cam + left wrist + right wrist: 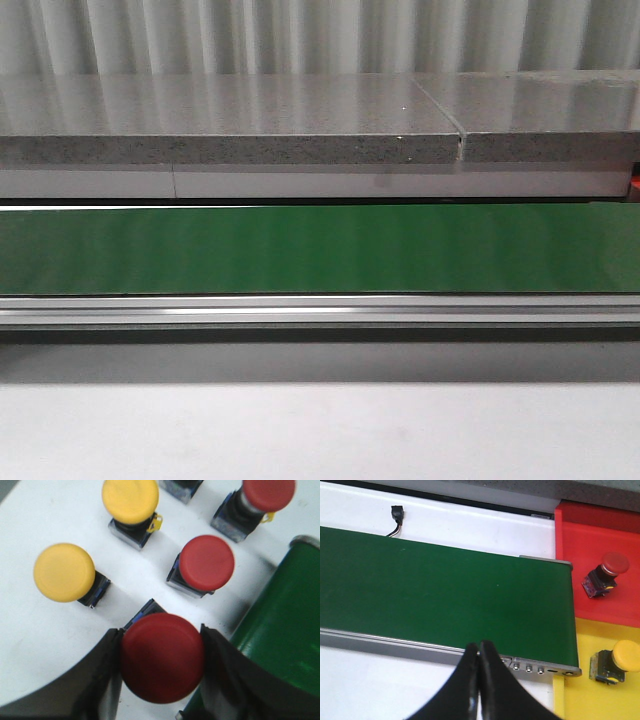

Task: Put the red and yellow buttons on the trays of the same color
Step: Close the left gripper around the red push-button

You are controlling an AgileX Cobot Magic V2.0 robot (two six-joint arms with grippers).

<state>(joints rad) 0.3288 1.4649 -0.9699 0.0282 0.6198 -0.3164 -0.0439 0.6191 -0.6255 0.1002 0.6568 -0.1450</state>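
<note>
Red mushroom-cap button (161,656), glossy dome on a dark base, sits clamped between your left gripper (161,680) fingers above the white table, green belt (280,635) at its 3 o'clock. Five more buttons beyond it at 12: two yellow, two red, one with only its dark base in view. No readable markings. Right gripper (479,680): fingers pressed together, holding nothing, over the belt's near rail. Red tray (600,535) and yellow tray (600,700) each carry one matching button.

Corrugated wall (300,35) behind; grey speckled stone slab (230,125); white tabletop (320,430) in front.

Bright even light, glare on stone shelf (230,110), left wrist pic blurry
</note>
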